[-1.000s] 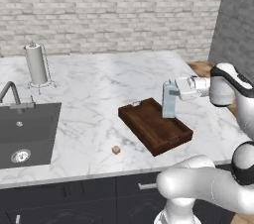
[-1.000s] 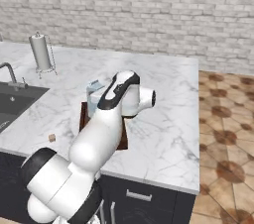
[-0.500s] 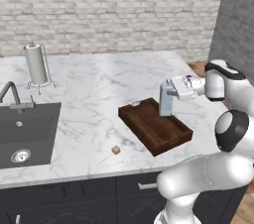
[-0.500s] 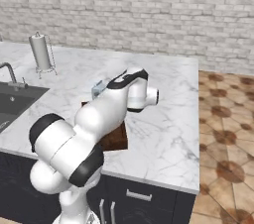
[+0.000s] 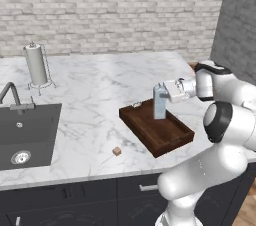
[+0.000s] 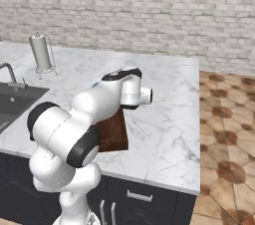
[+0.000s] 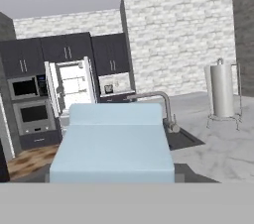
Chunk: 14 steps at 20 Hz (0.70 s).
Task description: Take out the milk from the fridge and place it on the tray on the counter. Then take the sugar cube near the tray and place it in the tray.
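The gripper (image 5: 169,91) is clamping the milk (image 5: 159,101) from its right side, near the gabled top. The carton is standing upright over the tray (image 5: 156,126), above the tray's back half; whether its base is touching the tray floor is not clear. In the hand view the milk (image 7: 113,142) is sitting close in front of the camera, its pale blue top facing up.

The tray is lying at an angle near the counter's (image 5: 95,95) front right corner, just short of the front edge. In the right base view the arm is covering most of the tray (image 6: 113,134), leaving its near end showing.

The sugar cube (image 5: 117,151) is lying on the counter left of the tray's near corner, close to the front edge and apart from the tray.

The sink (image 5: 25,135) is sitting at the counter's left end, and a paper towel roll (image 5: 37,65) is standing behind it towards the back edge. The fridge (image 7: 72,89) is standing open across the room in the hand view.
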### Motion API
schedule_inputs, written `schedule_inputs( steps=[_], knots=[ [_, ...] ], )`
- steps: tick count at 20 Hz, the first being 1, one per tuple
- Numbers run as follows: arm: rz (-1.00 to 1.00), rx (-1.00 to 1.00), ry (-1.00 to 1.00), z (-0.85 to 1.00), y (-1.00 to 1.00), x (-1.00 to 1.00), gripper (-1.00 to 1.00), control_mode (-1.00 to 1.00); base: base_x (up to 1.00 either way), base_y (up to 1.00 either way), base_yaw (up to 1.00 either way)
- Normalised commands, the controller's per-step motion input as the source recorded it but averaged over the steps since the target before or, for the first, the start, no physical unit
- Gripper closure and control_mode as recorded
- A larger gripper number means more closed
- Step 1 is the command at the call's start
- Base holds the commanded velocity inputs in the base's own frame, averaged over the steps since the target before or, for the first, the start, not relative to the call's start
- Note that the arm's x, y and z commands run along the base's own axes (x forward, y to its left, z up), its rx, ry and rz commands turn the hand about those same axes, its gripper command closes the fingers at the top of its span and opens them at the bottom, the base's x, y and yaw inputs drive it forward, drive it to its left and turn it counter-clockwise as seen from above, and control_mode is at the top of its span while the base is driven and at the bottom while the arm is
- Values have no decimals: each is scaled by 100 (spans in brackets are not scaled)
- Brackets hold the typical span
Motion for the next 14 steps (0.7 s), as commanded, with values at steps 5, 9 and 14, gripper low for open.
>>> schedule_inputs(
  steps=[5,9,14],
  knots=[
    [-1,0,-1,-19,19,6,100,-100,0,0,0],
    [0,0,-11,-26,0,0,100,-100,0,0,0],
    [0,0,-9,-4,7,3,100,-100,0,0,0]
  ],
)
